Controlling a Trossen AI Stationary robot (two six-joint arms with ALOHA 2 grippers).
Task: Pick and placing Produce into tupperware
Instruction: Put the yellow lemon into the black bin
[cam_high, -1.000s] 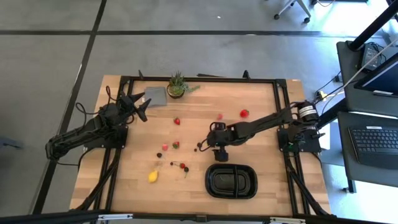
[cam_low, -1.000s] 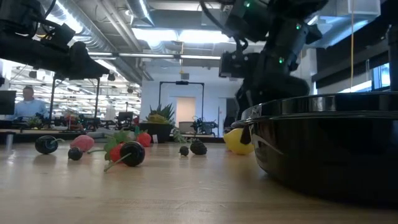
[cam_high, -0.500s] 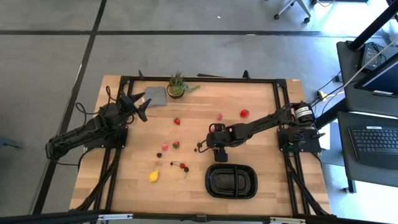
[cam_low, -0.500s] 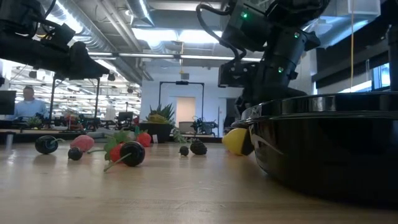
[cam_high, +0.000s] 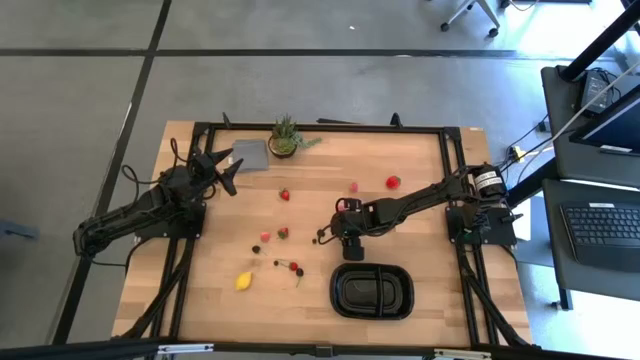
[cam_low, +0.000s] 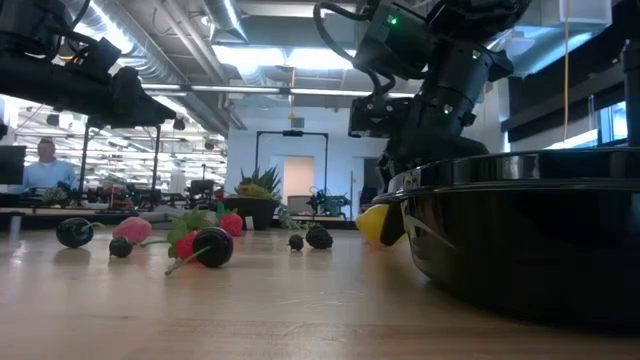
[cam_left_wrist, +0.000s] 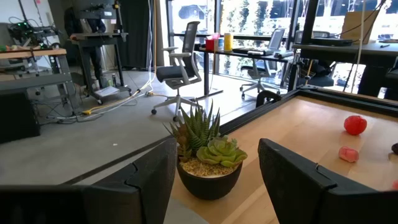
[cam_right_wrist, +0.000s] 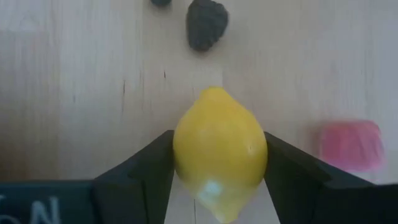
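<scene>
Yellow lemon (cam_right_wrist: 219, 151) sits squeezed between the two dark fingers (cam_right_wrist: 144, 171) of the right gripper (cam_high: 349, 237), which the right wrist view shows clamped on its flanks. In the high view this gripper hangs over the middle of the wooden counter (cam_high: 420, 180), just on the far side of the black tupperware tray (cam_high: 372, 291); the low view shows the lemon just beside the tray's rim, though whether it is lifted clear of the wood I cannot tell. To do this step well, I judge the arm should raise the fruit above the rim before carrying it nearer, then centre it over a compartment and let go low, since a smooth rounded lemon may roll or slip. A dark berry (cam_right_wrist: 207, 23) and a pink piece (cam_right_wrist: 351, 145) lie just beyond the fingers and should be left undisturbed. Strawberries, cherries and a second lemon (cam_high: 244, 282) are scattered to the left. The left gripper (cam_high: 226, 166) waits with fingers spread at the far left, facing the potted succulent (cam_left_wrist: 207, 155).
</scene>
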